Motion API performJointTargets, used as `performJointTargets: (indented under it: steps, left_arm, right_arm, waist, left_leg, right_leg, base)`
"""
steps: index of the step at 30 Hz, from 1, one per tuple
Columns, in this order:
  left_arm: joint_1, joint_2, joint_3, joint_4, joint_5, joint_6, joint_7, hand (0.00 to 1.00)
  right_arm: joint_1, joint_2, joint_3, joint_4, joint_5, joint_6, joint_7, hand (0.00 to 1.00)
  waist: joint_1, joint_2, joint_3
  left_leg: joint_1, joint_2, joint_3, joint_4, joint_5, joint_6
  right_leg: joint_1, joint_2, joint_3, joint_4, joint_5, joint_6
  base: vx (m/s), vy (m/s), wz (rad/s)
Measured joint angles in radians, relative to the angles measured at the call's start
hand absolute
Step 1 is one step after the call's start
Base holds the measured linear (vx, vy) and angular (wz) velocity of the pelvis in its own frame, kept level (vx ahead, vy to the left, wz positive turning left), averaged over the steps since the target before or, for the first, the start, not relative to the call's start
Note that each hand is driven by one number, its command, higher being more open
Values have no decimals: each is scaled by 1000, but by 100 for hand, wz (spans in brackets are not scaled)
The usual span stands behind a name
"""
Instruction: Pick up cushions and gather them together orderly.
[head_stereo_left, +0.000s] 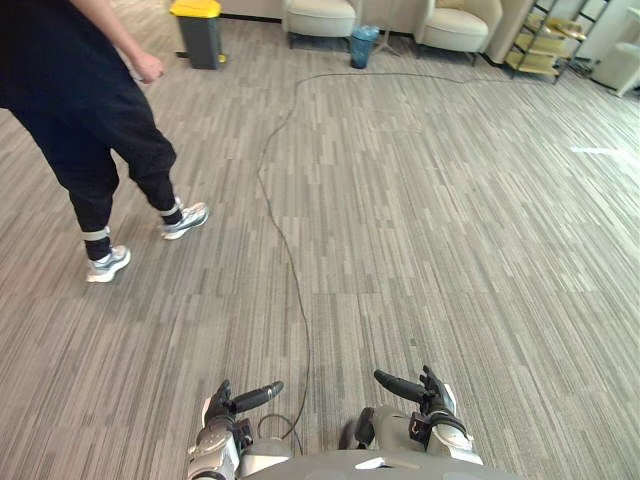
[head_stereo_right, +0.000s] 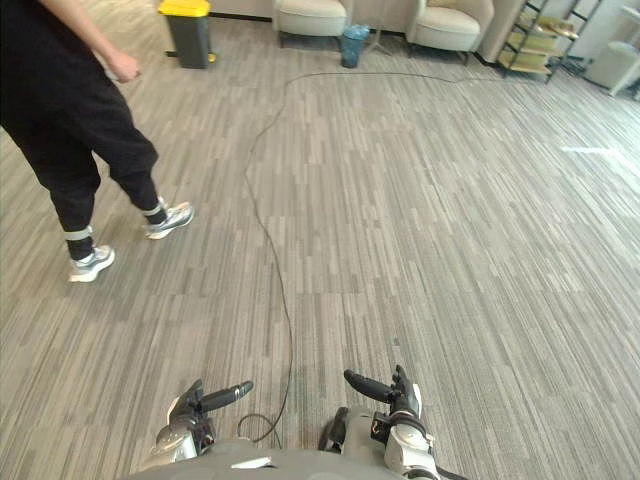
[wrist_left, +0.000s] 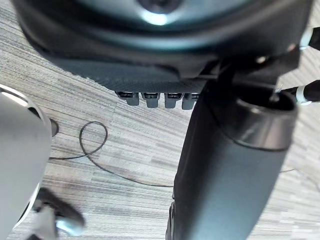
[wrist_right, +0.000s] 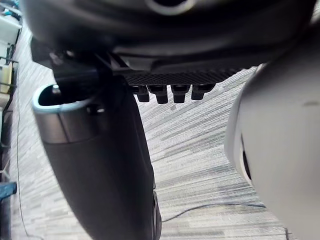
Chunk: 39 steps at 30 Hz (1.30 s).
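Low at the near edge, the left hand and right hand hang over striped grey floor. Each wrist view shows its fingers relaxed in a close row, much foreshortened, the thumb jutting apart, grasping no object. Pale cushions sit as seats on two armchairs at the far wall, well apart from both hands and cut off by the top edge. A person in black, cropped around the waist, steps at far left. Any lettering on the yellow-lidded bin is too small to read. A rack is partly cut off.
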Motion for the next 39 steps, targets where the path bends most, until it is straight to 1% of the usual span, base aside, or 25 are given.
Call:
performJointTargets:
  steps: [1, 3, 4, 5, 6, 7, 8, 10, 13, 14, 16, 17, 19, 20, 22, 24, 26, 27, 28, 30, 31, 35, 36, 38, 39]
  left_arm:
    - [-4, -2, -26, 14, 11, 3, 0, 100]
    - [-12, -10, -38, 17, 44, 4, -21, 100]
    - [-9, -24, -36, 15, 65, 4, -23, 100]
    - [-7, -29, -36, 11, 66, 4, -22, 100]
    - [0, -39, -32, -1, 66, 4, -21, 100]
    - [2, -49, -20, -16, 64, 4, -21, 100]
    - [1, -49, -16, -29, 63, 4, -20, 100]
    - [5, -44, -19, -55, 61, 2, -19, 100]
    - [18, -35, -20, -96, 44, -7, -19, 100]
    - [18, -43, -17, -110, 40, -20, -19, 100]
    - [18, -45, -17, -112, 34, -23, -19, 100]
    - [15, -44, -17, -112, 25, -29, -19, 100]
    - [12, -44, -17, -110, 4, -34, -17, 100]
    - [12, -43, -17, -108, 2, -39, -15, 100]
    - [8, -22, -15, -108, 3, -41, -19, 100]
    - [2, -10, -15, -96, 7, -38, -16, 100]
    - [-5, -6, -14, -70, 7, -36, -9, 100]
    - [-9, -6, -14, -55, 7, -36, 3, 100]
    - [-12, -6, -14, -48, 7, -35, 6, 100]
    - [-18, -6, -16, -23, 16, -26, 11, 100]
    - [-21, -4, -17, -10, 16, -25, 15, 100]
    - [-14, -1, -17, -8, 17, -20, 21, 100]
    - [-14, 3, -24, 3, 18, -18, 21, 100]
    - [0, 6, -36, 17, 26, -15, 20, 100]
    - [-1, 1, -39, 24, 28, -16, 18, 100]
  right_arm:
    - [1, -11, -15, 5, 0, 7, 1, 100]
    - [-1, -19, -51, 15, -3, 9, 3, 100]
    - [9, -34, -72, 23, -4, 15, 2, 100]
    - [19, -42, -67, 23, -6, 17, 2, 100]
    - [31, -54, -58, 18, -14, 17, 4, 100]
    - [27, -66, -57, 22, -17, 19, 4, 100]
    - [23, -68, -41, 26, -16, 21, 1, 100]
    - [21, -61, -8, 27, -15, 21, -1, 100]
    - [19, -46, 23, 26, -6, 21, -1, 100]
    - [19, -41, 18, 26, 3, 23, -7, 100]
    - [20, -40, 19, 26, 3, 25, -12, 100]
    - [21, -38, 19, 26, 2, 30, -17, 100]
    - [25, -39, 34, 27, 2, 35, -18, 100]
    - [30, -40, 53, 27, 1, 39, -18, 100]
    - [30, -21, 71, 34, 0, 40, -15, 100]
    - [33, -7, 84, 41, -1, 41, -13, 100]
    - [27, -5, 110, 41, -10, 39, -4, 100]
    - [24, -5, 129, 30, -21, 38, 6, 100]
    - [23, -4, 131, 23, -22, 37, 10, 100]
    - [20, -4, 132, 4, -29, 28, 11, 100]
    - [20, -4, 132, 6, -37, 9, 10, 100]
    - [18, 1, 132, 3, -37, -10, 9, 100]
    - [4, 1, 127, 4, -37, -14, 10, 100]
    - [-12, -2, 126, 6, -37, -12, 11, 100]
    - [-15, -7, 124, 10, -37, -10, 10, 100]
  waist:
    - [-2, 10, -2]
    - [-5, 32, -3]
    - [-8, 46, -12]
    - [-11, 57, -17]
    - [-15, 80, -22]
    - [-10, 104, -12]
    - [-4, 113, -9]
    - [6, 90, 2]
    - [13, 66, -1]
    - [23, 62, 3]
    - [24, 59, 5]
    - [26, 48, 10]
    - [38, 43, 10]
    - [50, 47, 2]
    - [49, 8, -5]
    - [52, -15, -20]
    - [53, -18, -22]
    - [57, -12, -19]
    - [57, -10, -18]
    - [48, -2, -12]
    - [42, 2, -8]
    - [39, -2, -9]
    - [26, -3, -8]
    - [-5, 5, -12]
    - [-4, 15, -11]
  left_leg:
    - [23, 22, -10, 2, 6, -8]
    - [28, 36, -60, 34, 53, -49]
    - [12, 46, -96, 132, 88, -87]
    - [-20, 57, -123, 229, 101, -90]
    - [-131, 84, -187, 493, 171, -119]
    - [-236, 110, -229, 733, 189, -145]
    - [-326, 123, -235, 895, 181, -133]
    - [-397, 114, -228, 946, 158, -99]
    - [-503, 91, -220, 839, 106, -47]
    - [-554, 57, -246, 619, 75, -26]
    - [-574, 19, -299, 490, 75, -27]
    - [-586, -32, -387, 338, 93, -44]
    - [-592, -69, -478, 219, 197, -64]
    - [-573, -66, -467, 225, 280, -48]
    - [-586, -75, -404, 327, 206, -28]
    - [-565, -76, -339, 370, 157, 2]
    - [-511, -68, -261, 356, 138, 32]
    - [-443, -57, -207, 303, 123, 56]
    - [-417, -57, -195, 280, 116, 59]
    - [-329, -55, -161, 206, 93, 67]
    - [-237, -47, -130, 144, 70, 91]
    - [-138, -20, -88, 62, 47, 85]
    - [-97, -17, -77, 28, 47, 61]
    - [-24, -6, -93, -45, 48, 28]
    - [-10, 2, -108, -61, 53, 21]
  right_leg:
    - [30, 31, -17, -10, 17, -82]
    - [37, 29, -28, 54, -33, -100]
    - [66, 32, -41, 70, -70, -107]
    - [96, 45, -37, 47, -83, -99]
    - [161, 80, -25, -20, -103, -87]
    - [219, 125, 4, -68, -105, -91]
    - [283, 159, 50, -111, -113, -102]
    - [347, 167, 112, -142, -122, -105]
    - [403, 164, 209, -162, -140, -85]
    - [437, 157, 284, -180, -153, -67]
    - [450, 143, 319, -188, -164, -54]
    - [464, 123, 363, -187, -185, -35]
    - [477, 102, 436, -186, -221, 2]
    - [492, 96, 487, -186, -237, 20]
    - [499, 64, 581, -178, -242, 30]
    - [486, 35, 639, -129, -235, 45]
    - [409, 19, 655, 40, -204, 103]
    - [295, 12, 649, 256, -159, 182]
    - [259, 9, 633, 321, -159, 184]
    - [165, -22, 520, 444, -177, 153]
    - [122, -29, 389, 429, -202, 110]
    - [55, 3, 212, 249, -203, 95]
    - [13, 16, 183, 127, -174, 83]
    - [6, 35, 179, 17, 4, 21]
    - [8, 46, 177, 33, -14, -23]
  base:
    - [616, -180, -15]
    - [623, -226, -8]
    - [585, -238, -5]
    - [620, -250, -13]
    - [473, -180, -36]
    - [524, -147, -75]
    - [382, -21, -84]
    - [349, 21, -93]
    - [318, 90, -120]
    - [397, 179, -95]
    - [322, 187, -86]
    - [504, 322, -95]
    - [622, 376, -109]
    - [433, 241, -101]
    - [412, 245, -90]
    - [444, 303, -94]
    - [322, 254, -125]
    - [184, 217, -116]
    - [260, 281, -131]
    - [197, 147, -93]
    - [201, 65, -71]
    - [284, -28, -42]
    - [436, -124, -14]
    - [453, -164, 16]
    - [523, -225, 23]
